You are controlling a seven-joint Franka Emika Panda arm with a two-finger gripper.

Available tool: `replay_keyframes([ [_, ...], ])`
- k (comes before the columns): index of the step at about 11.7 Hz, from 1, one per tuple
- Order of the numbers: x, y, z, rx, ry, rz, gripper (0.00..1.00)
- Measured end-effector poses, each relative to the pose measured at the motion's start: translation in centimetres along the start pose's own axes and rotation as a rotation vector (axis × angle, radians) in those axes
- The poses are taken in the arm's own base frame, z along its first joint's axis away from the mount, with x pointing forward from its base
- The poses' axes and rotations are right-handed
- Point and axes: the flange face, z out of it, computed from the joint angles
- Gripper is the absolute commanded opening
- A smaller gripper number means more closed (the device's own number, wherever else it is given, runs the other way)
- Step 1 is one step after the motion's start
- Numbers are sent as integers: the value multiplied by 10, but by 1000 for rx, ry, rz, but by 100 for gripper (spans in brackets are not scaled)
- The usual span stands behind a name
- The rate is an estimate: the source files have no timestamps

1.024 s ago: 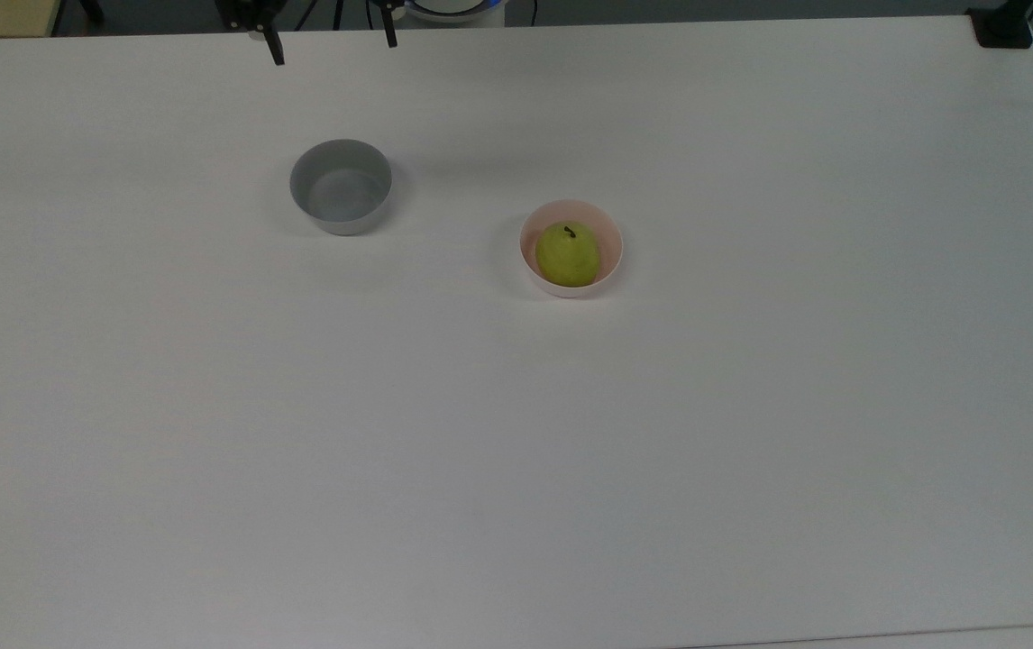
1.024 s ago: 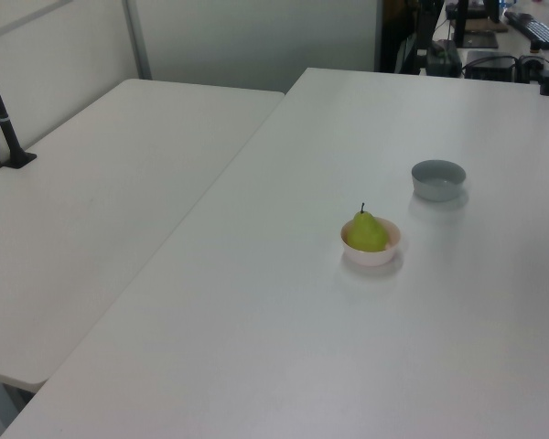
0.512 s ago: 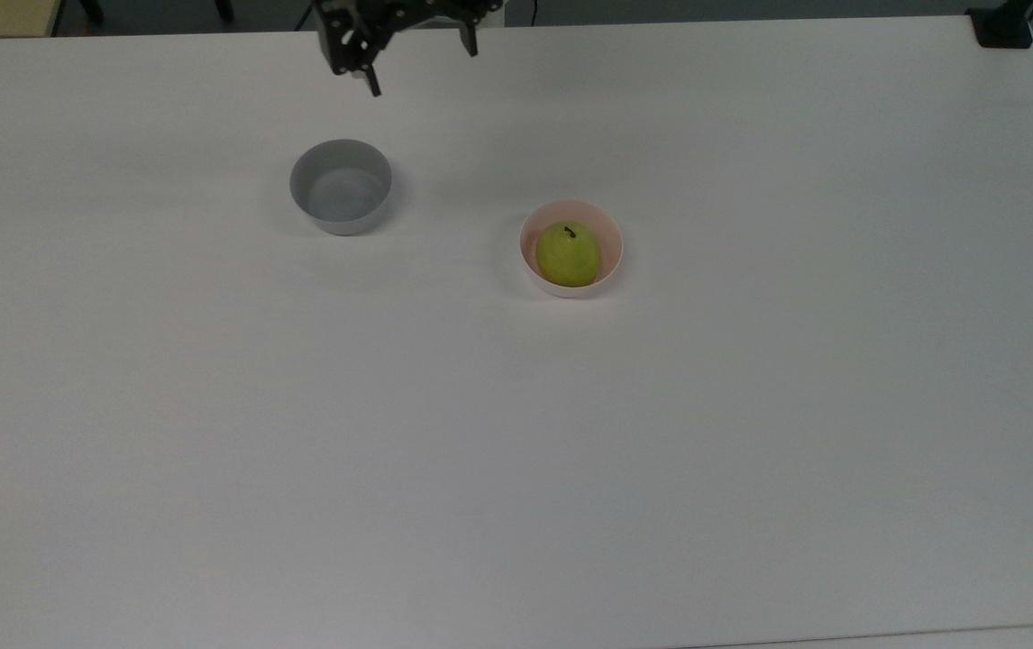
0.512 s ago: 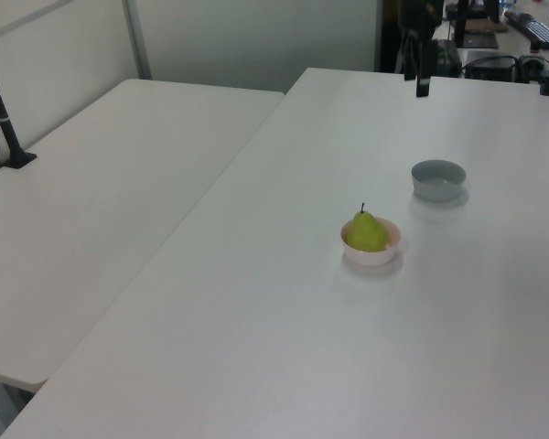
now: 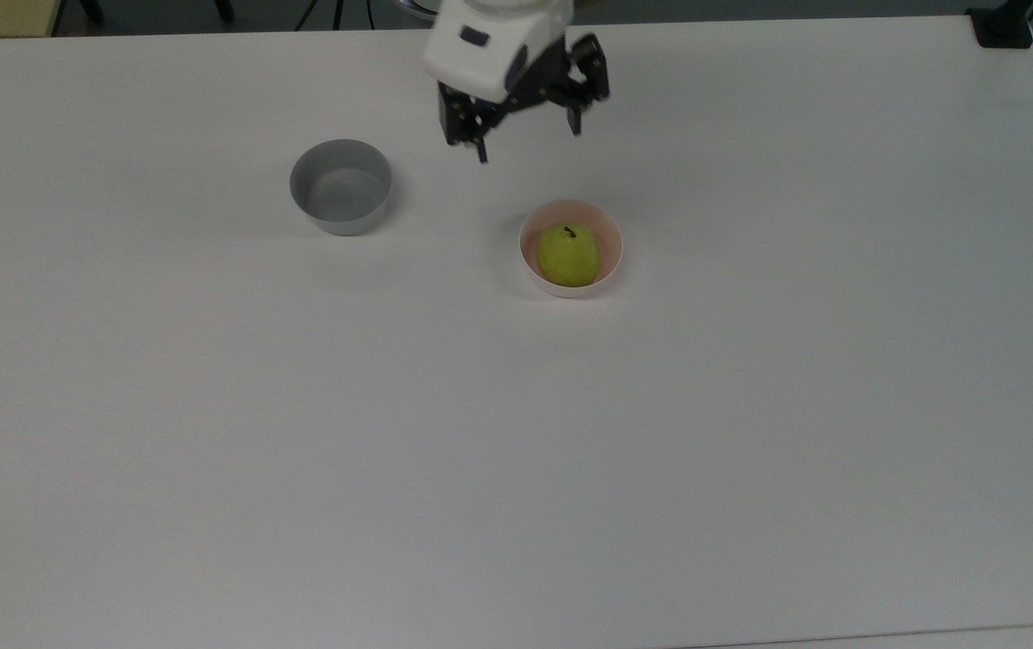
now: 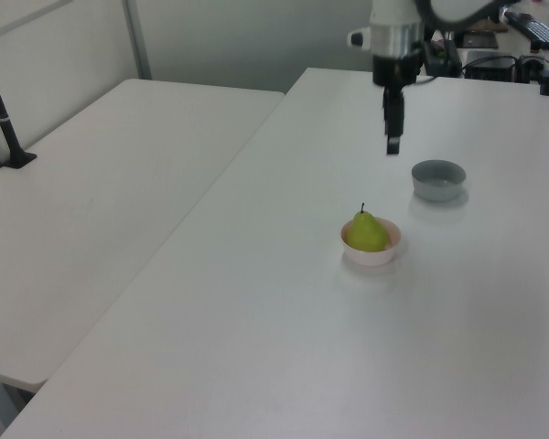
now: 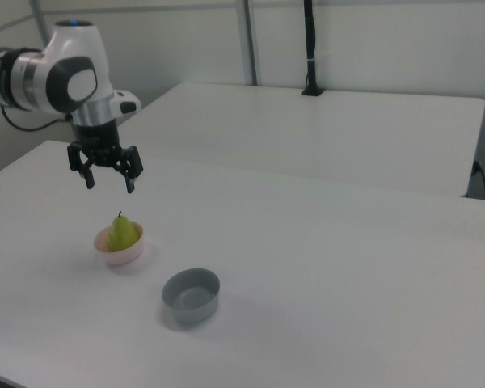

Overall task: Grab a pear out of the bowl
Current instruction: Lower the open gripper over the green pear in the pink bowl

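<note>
1. While you are scanning the top view from its left, the grey bowl is sitting well apart from the pink bowl, on the pink bowl's left side, and it is holding nothing.
2. You are hanging the gripper in the air near the pink bowl, toward the top view's upper edge from it, with the fingers spread wide and gripping nothing.
3. You are finding the pear standing upright inside the pink bowl, its dark stem pointing up and its shoulders rising above the rim.
4. Likely you are dealing with something light, firm and smooth-skinned, so it may be slipping under a loose pinch.
5. You are probably best closing across the rounded body above the rim, not on the thin stem, while the light bowl may be sliding if nudged.
</note>
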Motion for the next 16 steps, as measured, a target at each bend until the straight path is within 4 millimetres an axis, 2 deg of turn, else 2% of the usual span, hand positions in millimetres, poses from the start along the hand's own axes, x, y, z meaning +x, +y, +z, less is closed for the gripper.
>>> replay_keyframes([
  [2,13,-27,40,-4,16,26,100],
  [4,23,-41,72,-6,11,44,97],
  [7,34,-41,107,-8,3,49,93],
  [10,35,-40,123,-8,-16,51,89],
  [14,35,-38,139,-10,-14,54,70],
  [15,35,-38,141,-14,-18,52,60],
  [16,34,-37,143,-18,-22,50,41],
])
